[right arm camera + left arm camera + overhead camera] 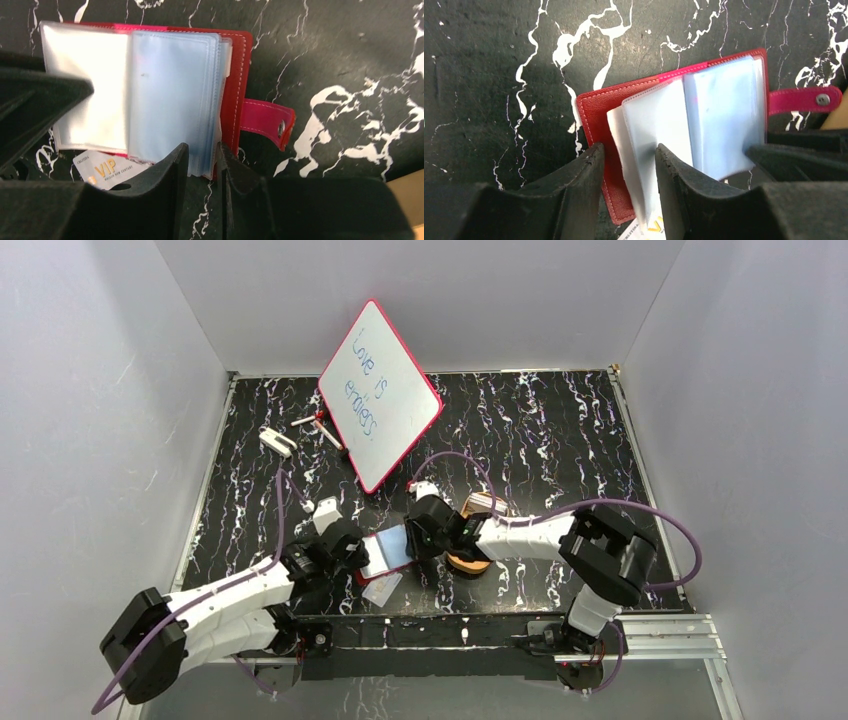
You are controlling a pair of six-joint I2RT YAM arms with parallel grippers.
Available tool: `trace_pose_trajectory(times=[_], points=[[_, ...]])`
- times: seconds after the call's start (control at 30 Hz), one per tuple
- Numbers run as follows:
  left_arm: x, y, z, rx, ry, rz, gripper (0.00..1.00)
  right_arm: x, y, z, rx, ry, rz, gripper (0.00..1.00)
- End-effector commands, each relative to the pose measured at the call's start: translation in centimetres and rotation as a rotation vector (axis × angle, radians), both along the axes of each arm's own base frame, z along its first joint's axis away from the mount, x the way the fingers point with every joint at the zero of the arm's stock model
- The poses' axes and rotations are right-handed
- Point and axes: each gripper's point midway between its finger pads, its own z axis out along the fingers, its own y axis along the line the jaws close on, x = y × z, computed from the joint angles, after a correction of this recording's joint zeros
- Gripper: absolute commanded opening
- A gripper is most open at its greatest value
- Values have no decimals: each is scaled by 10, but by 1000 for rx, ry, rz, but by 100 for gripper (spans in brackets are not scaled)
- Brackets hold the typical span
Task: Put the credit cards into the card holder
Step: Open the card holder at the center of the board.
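Observation:
The card holder lies open on the black marbled table, red cover down and clear sleeves up, between my two grippers. My left gripper stands part open, its fingers astride the holder's left cover and a raised sleeve. My right gripper is part open, its fingers about the right edge of the sleeves beside the snap tab. One of the credit cards, pale with gold "VIP" print, lies on the table partly under the holder's near edge, and the left wrist view shows this card too.
An orange-tan tray sits just right of the holder, under the right arm. A red-framed whiteboard leans at the back. Small white and red items lie at the back left. Grey walls enclose the table.

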Motion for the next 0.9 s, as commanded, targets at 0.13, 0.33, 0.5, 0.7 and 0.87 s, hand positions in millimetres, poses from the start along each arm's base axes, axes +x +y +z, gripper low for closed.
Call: trace_pose_trajectory(times=[0.13, 0.33, 0.5, 0.7, 0.87], points=[[25, 4, 7, 89, -66, 11, 39, -27, 1, 15, 64, 34, 2, 35], [36, 2, 17, 109, -80, 3, 40, -33, -9, 18, 56, 37, -9, 37], [35, -4, 39, 77, -90, -20, 45, -27, -7, 33, 77, -5, -11, 43], [23, 0, 73, -19, -139, -21, 50, -22, -1, 57, 113, -33, -6, 47], [15, -19, 81, -171, -169, -77, 47, -23, 14, 77, 235, -4, 0, 47]])
